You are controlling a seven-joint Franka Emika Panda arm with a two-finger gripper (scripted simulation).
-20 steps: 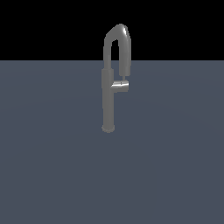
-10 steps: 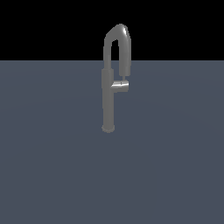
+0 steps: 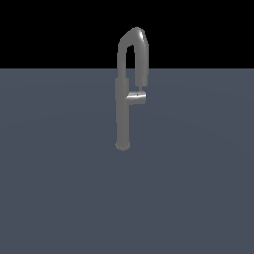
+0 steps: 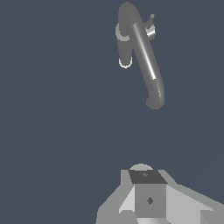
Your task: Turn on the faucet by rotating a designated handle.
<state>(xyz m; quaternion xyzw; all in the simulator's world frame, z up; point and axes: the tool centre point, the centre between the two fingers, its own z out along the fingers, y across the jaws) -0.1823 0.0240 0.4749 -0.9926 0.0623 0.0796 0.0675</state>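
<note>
— Surface? 
— One flat slate-blue floor (image 3: 64, 198), plain and unmarked.

— Items standing on it? 
— One grey metal faucet (image 3: 122, 114), column upright, its base planted directly on the floor, near the middle of the exterior view.

We see our gripper (image 4: 148, 199) only in the wrist view, at 6 o'clock of the frame: pale grey blocky body, fingers unclear, so its jaw state stays unknown.
</note>
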